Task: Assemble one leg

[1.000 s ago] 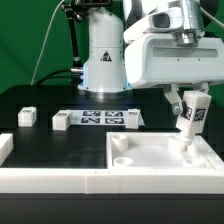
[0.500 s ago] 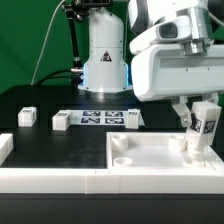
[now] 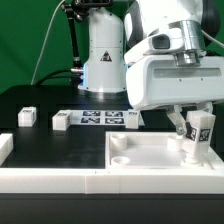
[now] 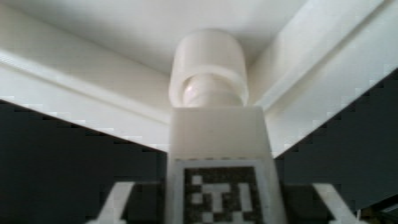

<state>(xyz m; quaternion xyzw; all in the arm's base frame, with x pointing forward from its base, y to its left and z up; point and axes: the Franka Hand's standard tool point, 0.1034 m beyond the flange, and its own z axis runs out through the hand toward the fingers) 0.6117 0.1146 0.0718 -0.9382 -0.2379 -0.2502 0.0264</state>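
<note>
Since half a second ago the gripper (image 3: pixel 196 120) has come down and shifted slightly toward the exterior view's left, carrying the leg (image 3: pixel 200 135) with it. A full second back the leg hung higher and visibly tilted. Now it stands close to upright, with its lower end down at the surface of the white tabletop panel (image 3: pixel 150 165), in the near corner on the exterior view's right.

Gripper state: fingers closed on the upper part of the leg, tag side facing out. The jaws are no wider than the block itself.

Wrist view: the tag fills the foreground. Beyond it, the leg's rounded end (image 4: pixel 208 70) points into the angle where two raised panel walls meet. I cannot tell from either view whether the end has entered the corner socket or only rests at its mouth, because the leg hides part of the socket.

My reading is that transport is finished and insertion is beginning. The descent has brought the end right to the corner, so what remains is seating and probably twisting it home. The main risk is a slight residual lean that could jam the end against the rim.

Untouched on the black table are three loose legs (image 3: pixel 27 117) and the marker board (image 3: pixel 100 118), all well apart from the gripper.
</note>
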